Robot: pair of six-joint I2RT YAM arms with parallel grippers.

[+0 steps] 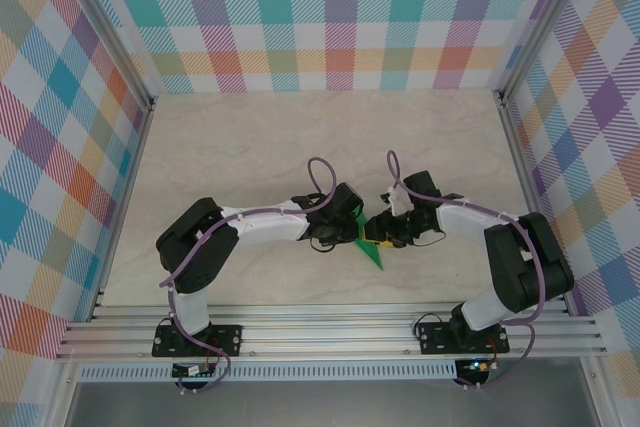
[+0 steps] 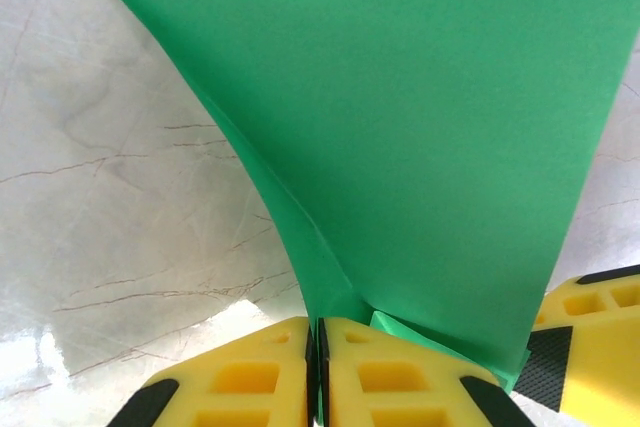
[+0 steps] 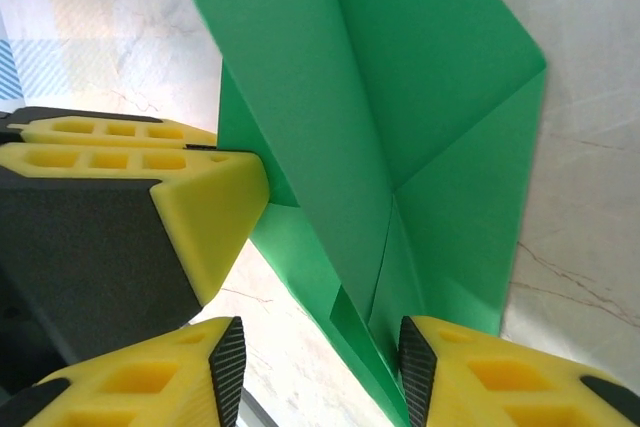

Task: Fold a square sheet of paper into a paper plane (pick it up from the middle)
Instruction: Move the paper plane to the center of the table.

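Both jaws of the left gripper (image 2: 318, 372) pinch the green paper plane (image 2: 400, 127). At 3 o'clock, the right gripper (image 3: 318, 367) stands spread about its edge.

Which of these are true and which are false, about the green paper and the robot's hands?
1. The paper is green. True.
2. The left hand pinches the paper. True.
3. The paper is a flat square with no folds. False: it is folded, with creases and a pointed end.
4. The right hand is squeezed shut. False: it is open, with the paper's edge in the gap.
5. The walls are plain white. False: they are checked in many colours.
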